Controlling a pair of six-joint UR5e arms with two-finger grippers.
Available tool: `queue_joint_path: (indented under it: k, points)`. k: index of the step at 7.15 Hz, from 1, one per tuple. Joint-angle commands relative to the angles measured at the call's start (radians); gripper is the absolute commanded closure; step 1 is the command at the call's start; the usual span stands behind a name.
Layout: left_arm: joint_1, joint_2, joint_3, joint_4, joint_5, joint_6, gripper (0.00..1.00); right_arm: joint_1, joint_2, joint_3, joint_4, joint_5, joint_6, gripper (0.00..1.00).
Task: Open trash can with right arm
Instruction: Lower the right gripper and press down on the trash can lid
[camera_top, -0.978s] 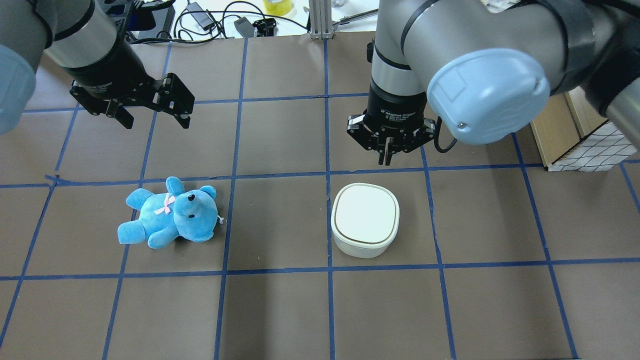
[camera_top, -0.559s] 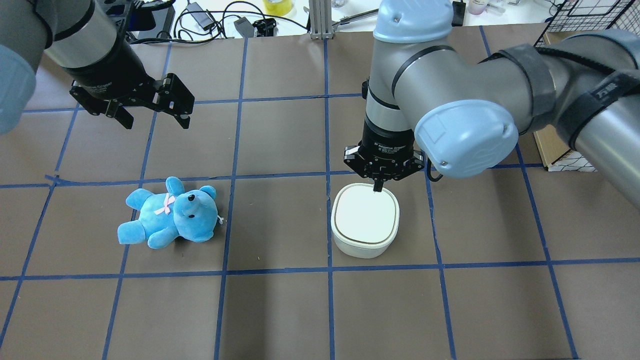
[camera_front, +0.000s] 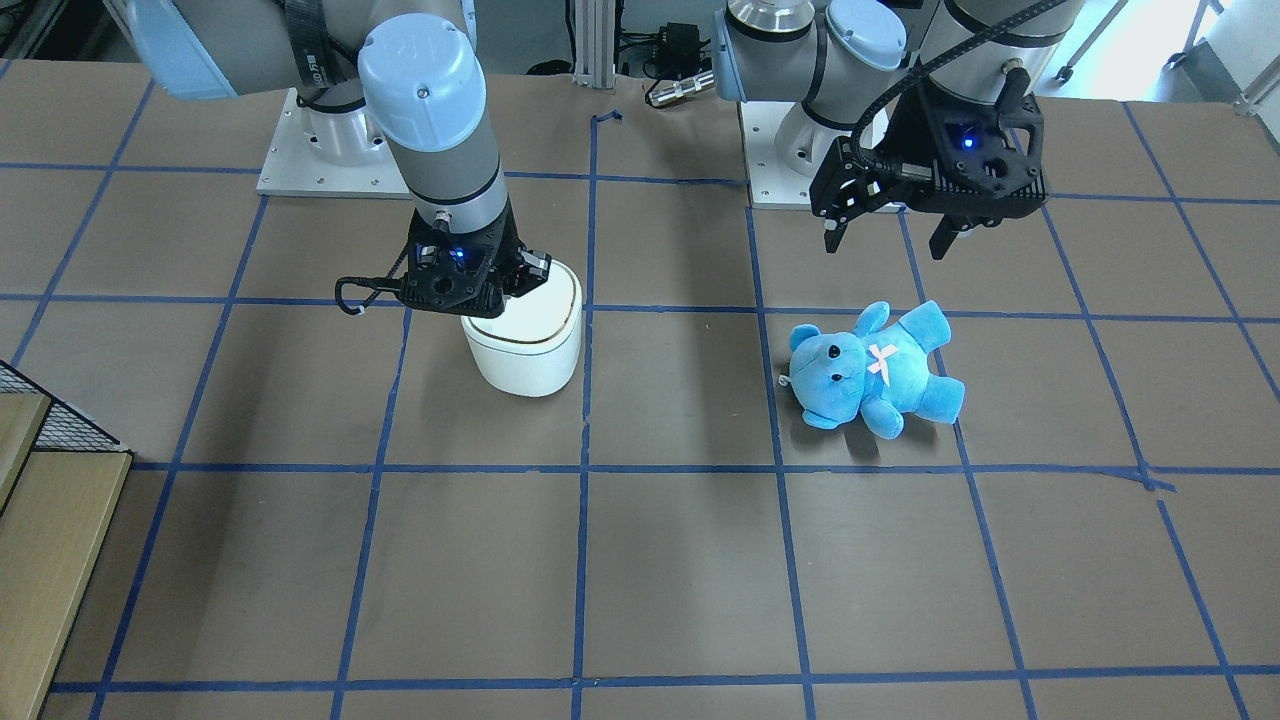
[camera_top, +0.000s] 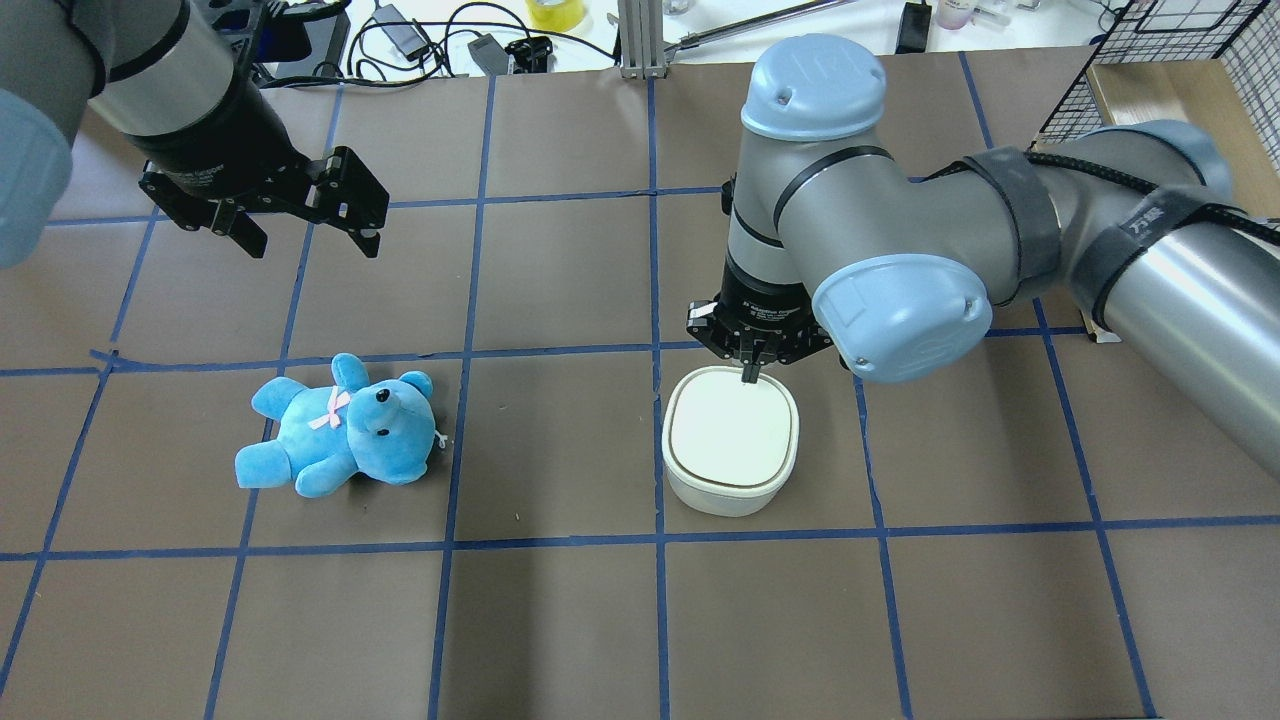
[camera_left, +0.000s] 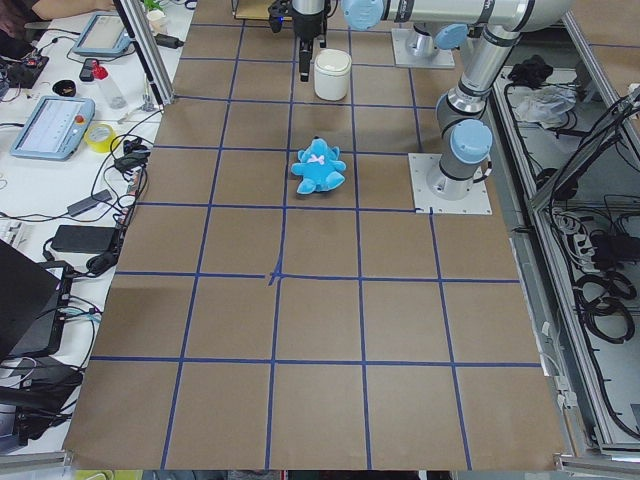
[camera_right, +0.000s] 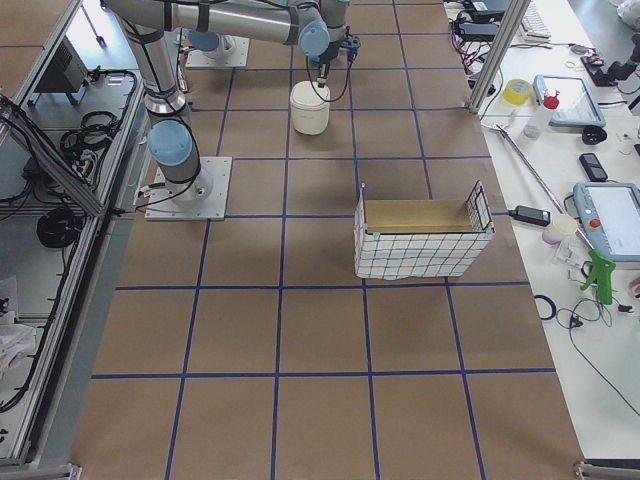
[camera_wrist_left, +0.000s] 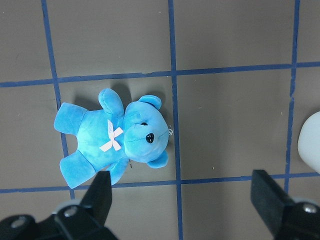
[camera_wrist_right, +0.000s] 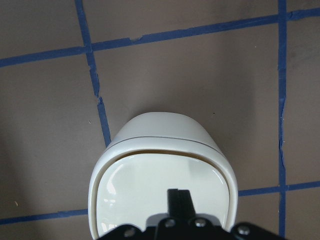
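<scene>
White plastic trash can (camera_top: 730, 440) sits directly under your right gripper (camera_top: 747, 375), on the brown paper mat (camera_top: 560, 620) with its blue tape grid. The right gripper's fingers (camera_wrist_right: 178, 200) are pressed together into a single point with nothing between them, and they point straight down. In the overhead view that tip lands on the lid just inside the rim, at the edge that faces away from the robot base. In the right wrist view the rest of the can (camera_wrist_right: 150, 135) runs out ahead of the fingers. The lid lies flat and down, with its dark seam showing all the way round. You can't confirm from these views whether the tip is actually touching the lid or is just above it. From the front camera the right gripper (camera_front: 470, 290) body covers the can's (camera_front: 525, 350) back corner and hides the fingertips. The left gripper (camera_top: 312, 243) hangs in the air with its fingers spread wide, holding nothing. The blue teddy bear (camera_top: 340, 425) lies on its back on the mat below it. In the left wrist view the teddy (camera_wrist_left: 115, 140) is just ahead of the spread fingers. The bear is well off to the right gripper's left, apart from the can. A wire basket (camera_right: 420, 245) stands far out to the right gripper's right.
</scene>
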Motion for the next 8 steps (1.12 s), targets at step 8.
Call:
queue_joint_path:
  k: [8]
  points:
    - [0.0,0.0,0.0,0.0,0.0,0.0,0.0,-0.002,0.001,0.057,0.053,0.016,-0.025,1.0]
